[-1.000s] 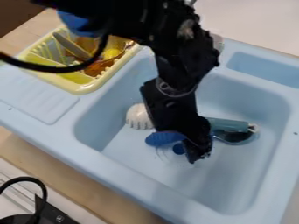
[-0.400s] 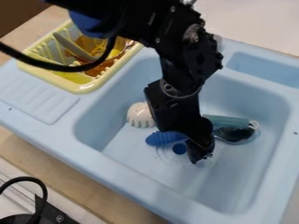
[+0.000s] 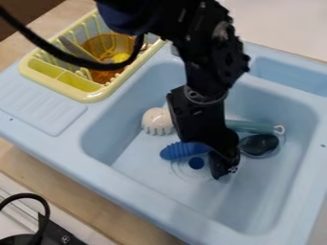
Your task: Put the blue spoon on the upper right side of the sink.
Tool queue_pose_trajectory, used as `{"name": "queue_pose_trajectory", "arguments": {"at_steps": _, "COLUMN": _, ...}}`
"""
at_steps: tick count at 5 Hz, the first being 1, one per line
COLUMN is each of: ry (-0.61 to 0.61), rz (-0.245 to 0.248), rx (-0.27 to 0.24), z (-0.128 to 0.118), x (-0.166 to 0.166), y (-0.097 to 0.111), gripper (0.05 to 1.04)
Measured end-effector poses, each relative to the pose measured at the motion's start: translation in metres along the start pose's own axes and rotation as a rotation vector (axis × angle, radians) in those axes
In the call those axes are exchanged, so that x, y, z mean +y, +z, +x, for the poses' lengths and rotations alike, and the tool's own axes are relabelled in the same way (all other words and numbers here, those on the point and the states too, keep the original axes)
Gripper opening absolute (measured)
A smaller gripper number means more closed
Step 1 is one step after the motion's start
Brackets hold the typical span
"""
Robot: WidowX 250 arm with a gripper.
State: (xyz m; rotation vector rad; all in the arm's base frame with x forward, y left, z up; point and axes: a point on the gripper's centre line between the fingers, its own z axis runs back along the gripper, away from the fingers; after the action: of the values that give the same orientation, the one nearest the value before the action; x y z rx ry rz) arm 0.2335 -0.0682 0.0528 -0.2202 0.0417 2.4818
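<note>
Black device: is sitting [image 3: 54, 235] with a looped cable [image 3: 26, 195] at 8 o'clock from the drain [image 3: 196, 163].
Bench: is running wooden [image 3: 76, 198] below the light-blue sink [image 3: 127, 189] at 8 o'clock.
End effector: is hanging [image 3: 223, 172] inside the large basin, its tip at 4 o'clock, close to the drain; whether it is standing wide, narrow or gripping anything, I cannot tell.
Blue spoon: is lying [image 3: 182, 150] in the large basin, its ridged handle at 11 o'clock; a dark bowl [image 3: 260, 143] is showing at 2 o'clock, any join being hidden behind the end effector.
Brush: is lying farther back, white head [image 3: 158, 121] at 11 o'clock, teal handle [image 3: 256, 127] between 1 and 2.
Ribbed drainboard: is sloping off [image 3: 38, 103] at 10 o'clock.
Yellow rack: is standing [image 3: 80, 95] near 11 o'clock, holding utensils.
Small basin: is sitting [image 3: 294, 74] at 1 o'clock.
</note>
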Motion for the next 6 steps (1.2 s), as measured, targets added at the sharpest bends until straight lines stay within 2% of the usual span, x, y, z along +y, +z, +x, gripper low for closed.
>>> {"name": "queue_pose_trajectory", "arguments": {"at_steps": 2, "ry": -0.005, "rz": 0.030, "rx": -0.006, "z": 0.000, "x": -0.004, "y": -0.002, "gripper": 0.428}}
{"name": "queue_pose_trajectory", "arguments": {"at_steps": 3, "ry": -0.017, "rz": 0.049, "rx": -0.018, "z": 0.001, "x": -0.001, "y": -0.001, "gripper": 0.356}}
{"name": "queue_pose_trajectory", "arguments": {"at_steps": 4, "ry": -0.030, "rz": 0.107, "rx": -0.012, "z": 0.003, "x": 0.005, "y": 0.004, "gripper": 0.355}}
{"name": "queue_pose_trajectory", "arguments": {"at_steps": 5, "ry": -0.086, "rz": 0.151, "rx": 0.005, "z": 0.001, "x": 0.012, "y": 0.021, "gripper": 0.355}}
{"name": "queue_pose_trajectory", "arguments": {"at_steps": 6, "ry": -0.123, "rz": 0.184, "rx": 0.023, "z": 0.003, "x": 0.017, "y": 0.029, "gripper": 0.355}}
